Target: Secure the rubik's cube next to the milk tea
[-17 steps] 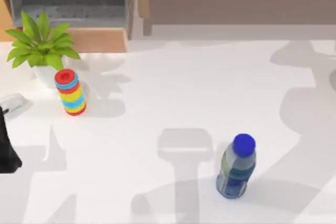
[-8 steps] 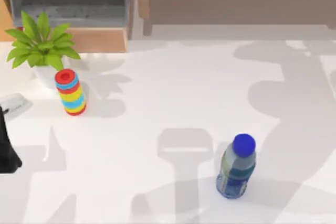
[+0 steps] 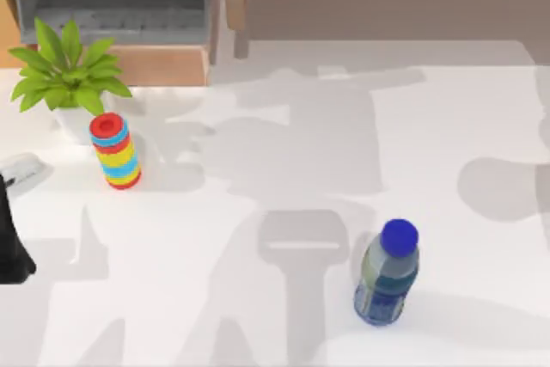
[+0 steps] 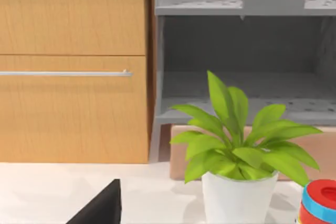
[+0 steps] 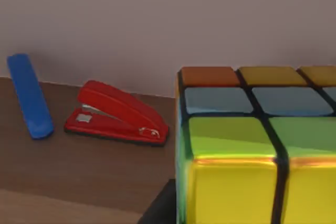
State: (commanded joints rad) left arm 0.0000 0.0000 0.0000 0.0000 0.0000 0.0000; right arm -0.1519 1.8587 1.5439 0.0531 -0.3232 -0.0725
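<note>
Rubik's cube (image 5: 257,150) close before right wrist camera, grip state indeterminable, red stapler (image 5: 116,115) beyond, left arm (image 3: 12,238) parked at table's left edge.

White table (image 3: 258,135); wooden cabinet (image 4: 73,66), grey shelving (image 4: 241,51) behind.

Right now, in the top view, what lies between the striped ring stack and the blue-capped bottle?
Nothing: between the striped ring stack and the blue-capped bottle the top view shows bare white table, crossed by shadows.

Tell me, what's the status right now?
Left tool parked at the table's left edge. Rubik's cube close up in the right wrist view, red stapler beyond it. Bottle standing on the table.
</note>
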